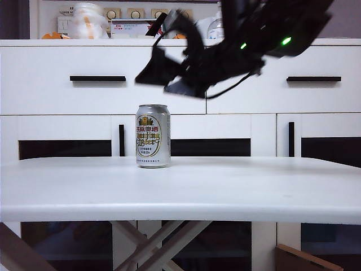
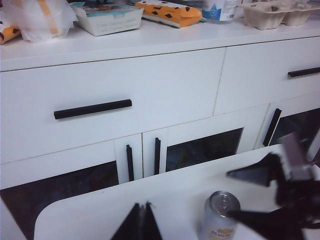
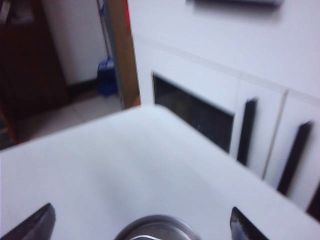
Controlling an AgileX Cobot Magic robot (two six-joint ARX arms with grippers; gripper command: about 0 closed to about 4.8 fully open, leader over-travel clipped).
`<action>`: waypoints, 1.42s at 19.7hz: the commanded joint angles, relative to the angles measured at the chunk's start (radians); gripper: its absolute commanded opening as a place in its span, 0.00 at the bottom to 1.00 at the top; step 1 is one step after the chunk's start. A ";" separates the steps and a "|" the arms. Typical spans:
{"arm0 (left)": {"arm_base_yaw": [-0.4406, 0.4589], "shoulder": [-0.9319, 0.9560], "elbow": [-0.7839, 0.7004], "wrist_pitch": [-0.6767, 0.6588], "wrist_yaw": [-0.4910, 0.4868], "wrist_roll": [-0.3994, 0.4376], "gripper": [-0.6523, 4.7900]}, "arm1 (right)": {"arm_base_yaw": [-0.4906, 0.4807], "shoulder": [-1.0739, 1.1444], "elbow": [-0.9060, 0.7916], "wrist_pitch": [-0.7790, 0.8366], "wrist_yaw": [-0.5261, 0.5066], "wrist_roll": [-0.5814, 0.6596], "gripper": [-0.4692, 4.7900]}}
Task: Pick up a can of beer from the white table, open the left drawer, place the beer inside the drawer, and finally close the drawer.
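The can of beer (image 1: pixel 152 135) stands upright toward the back of the white table (image 1: pixel 225 192). Just above it and a little to its right hangs my right gripper (image 1: pixel 169 73), open. In the right wrist view the can's silver top (image 3: pixel 157 229) lies between and just below that gripper's (image 3: pixel 141 210) wide-spread fingers, untouched. The left wrist view shows my left gripper (image 2: pixel 141 207) shut and empty over the table (image 2: pixel 165 195), with the can (image 2: pixel 220 215) and the right gripper (image 2: pixel 229 194) off to one side. The left drawer (image 1: pixel 67 84) behind is closed, its black handle (image 1: pixel 97 78) level.
The matching right drawer (image 1: pixel 282 90) is closed too. Below are glass doors with vertical black handles (image 1: pixel 121 140). Bags, a box (image 2: pixel 107 17) and an egg tray (image 2: pixel 270 12) crowd the cabinet top. A brown board (image 1: pixel 304 259) leans under the table.
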 commanded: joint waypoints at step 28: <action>0.000 -0.001 0.002 0.005 0.004 0.001 0.11 | 0.040 0.215 0.043 0.092 0.103 -0.028 1.00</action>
